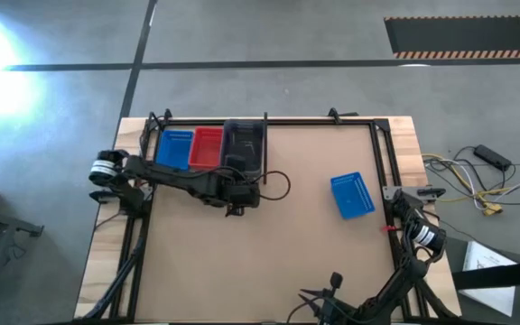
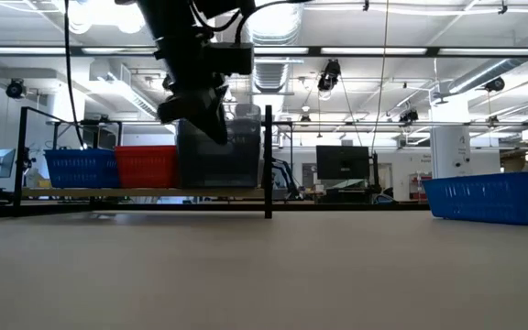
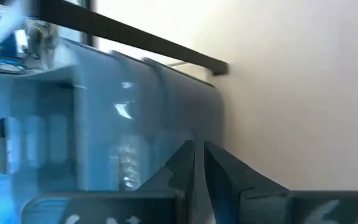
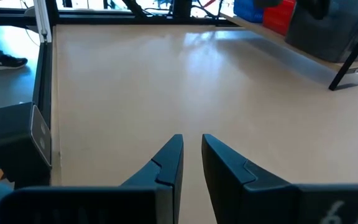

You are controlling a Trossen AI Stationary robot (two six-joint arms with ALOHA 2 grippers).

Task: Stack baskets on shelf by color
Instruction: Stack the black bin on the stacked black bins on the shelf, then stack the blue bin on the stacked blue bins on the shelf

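- Closest to the lens, in the left wrist view, the left gripper [image 3: 199,163] shows its two dark fingers pressed nearly together with only a thin slit between them, nothing visibly held, right up against the wall of the dark grey basket [image 3: 135,118].
- From above, that gripper [image 1: 236,192] sits at the near edge of the dark grey basket [image 1: 244,147], which rests at the end of a row on the shelf [image 1: 208,169], by the upright divider.
- Beside it in the row stand a red basket [image 1: 207,147] and a blue basket [image 1: 175,149], touching side by side; each colour has its own place.
- A second blue basket [image 1: 352,195] lies apart on the brown tabletop [image 1: 269,262], well away from the shelf and near the right arm.
- Over at the table's near edge the right gripper [image 4: 191,155] waits above bare tabletop, its fingers narrowly parted and empty.
- By my reading, the loose blue basket has yet to be stacked onto the shelved blue one.
- Risks from here: the left gripper is so near the grey basket that pulling away carelessly could drag or tip it off the shelf, or shove it into the red one.
- Carrying the loose blue basket in, a shallow grip on thin mesh could slip, and a tilted approach could knock the neighbouring red basket or catch the shelf's black frame.
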